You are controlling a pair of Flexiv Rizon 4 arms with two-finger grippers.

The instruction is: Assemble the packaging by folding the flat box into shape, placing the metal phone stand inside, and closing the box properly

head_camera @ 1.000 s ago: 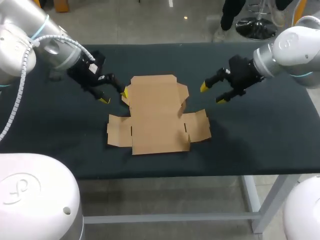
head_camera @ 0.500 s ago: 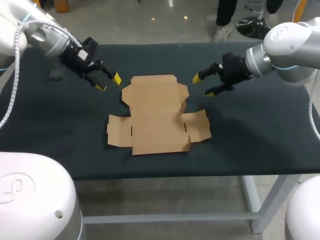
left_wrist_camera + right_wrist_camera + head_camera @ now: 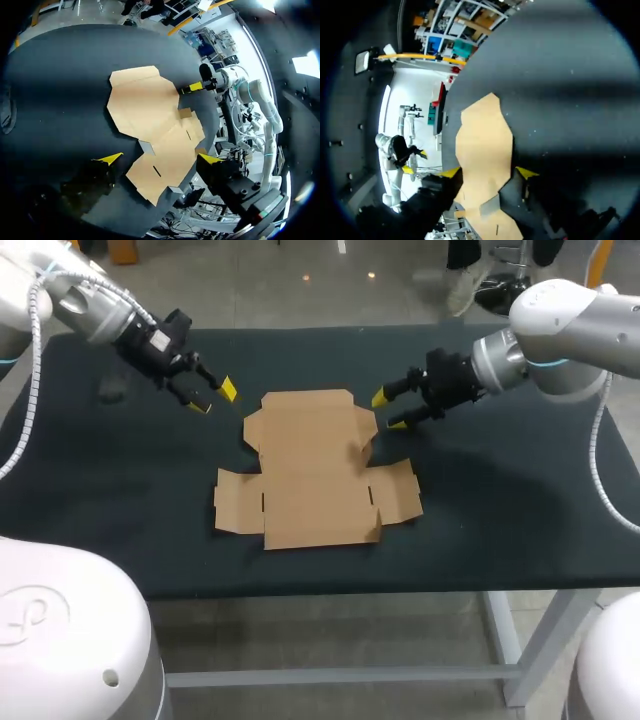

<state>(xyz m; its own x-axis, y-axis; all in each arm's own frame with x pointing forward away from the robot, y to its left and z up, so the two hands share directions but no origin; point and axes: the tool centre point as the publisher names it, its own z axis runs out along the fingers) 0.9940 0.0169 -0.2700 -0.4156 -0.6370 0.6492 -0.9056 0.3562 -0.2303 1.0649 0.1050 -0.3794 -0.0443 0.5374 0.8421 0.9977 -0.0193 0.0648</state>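
From the head view, the flat cardboard box lies unfolded in the middle of the dark counter, with its flaps spread to both sides. The left pincer hangs beside the box's far left corner, released and grasping nothing. The right pincer hangs beside the far right corner, likewise released and empty. A small dark object sits near the counter's left edge, too blurred to identify.

In the left wrist view, the box lies ahead of and partly under the spread yellow tips of the left pincer. The right pincer shows at the box's far side.

In the right wrist view, the box stretches ahead from beneath the parted tips of the right pincer.
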